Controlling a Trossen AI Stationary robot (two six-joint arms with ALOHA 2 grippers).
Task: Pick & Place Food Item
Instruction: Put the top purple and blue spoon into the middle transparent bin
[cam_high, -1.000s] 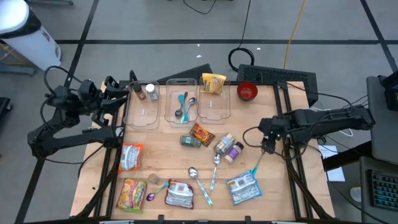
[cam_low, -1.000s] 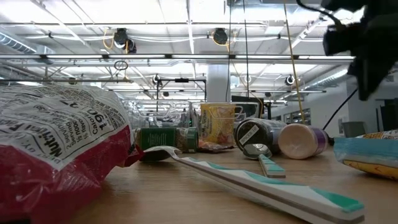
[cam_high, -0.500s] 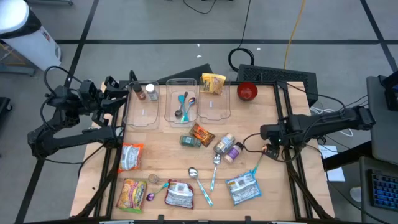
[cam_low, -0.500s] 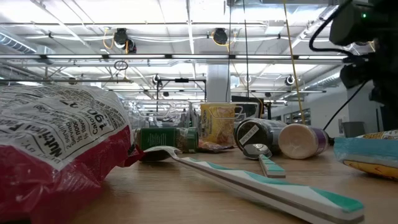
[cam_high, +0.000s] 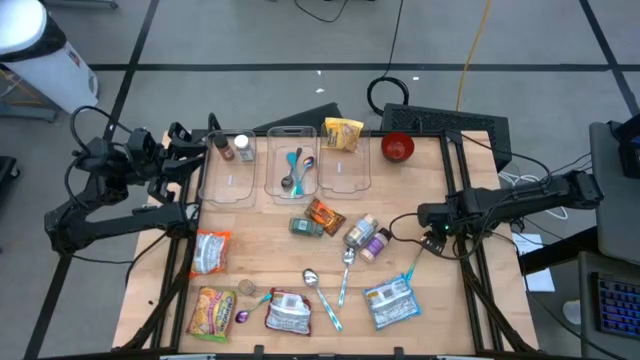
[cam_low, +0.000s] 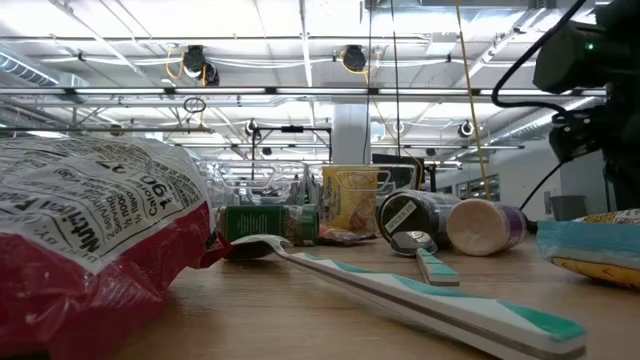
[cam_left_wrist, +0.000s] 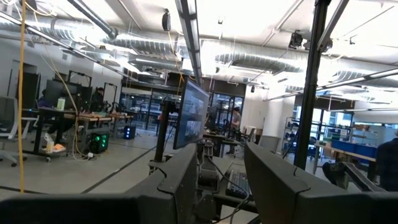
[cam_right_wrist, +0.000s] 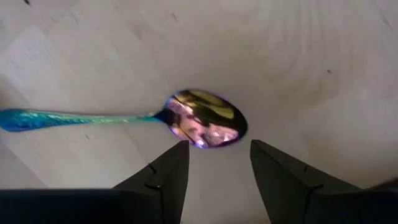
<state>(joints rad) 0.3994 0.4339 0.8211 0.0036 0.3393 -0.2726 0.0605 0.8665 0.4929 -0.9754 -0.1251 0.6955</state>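
Observation:
My right gripper (cam_high: 431, 238) is open, low over the table's right part, fingers pointing down. In the right wrist view its fingers (cam_right_wrist: 214, 158) stand just short of the iridescent bowl of a teal-handled spoon (cam_right_wrist: 205, 120) that lies flat on the wood. The spoon's handle (cam_high: 414, 263) shows in the high view. Food packs lie about: an orange-brown packet (cam_high: 325, 216), a blue-white bag (cam_high: 391, 304), a red-white bag (cam_high: 290, 313). My left gripper (cam_left_wrist: 217, 171) is open and raised off the table's far left corner (cam_high: 195, 150).
Three clear bins stand along the far edge (cam_high: 228, 172) (cam_high: 292, 172) (cam_high: 344, 172); the middle one holds spoons. A yellow bag (cam_high: 343, 133) is in the right one and a red bowl (cam_high: 398, 147) is to the right of them. Jars (cam_high: 367, 236), more spoons (cam_high: 344, 270) and bags (cam_high: 211, 313) (cam_high: 212, 251) lie mid-table and near the front.
My right gripper has come down toward the table over the teal-handled spoon's bowl, its arm lowering from high at the right. Its fingers stay open. The spoon and the other things have kept still.

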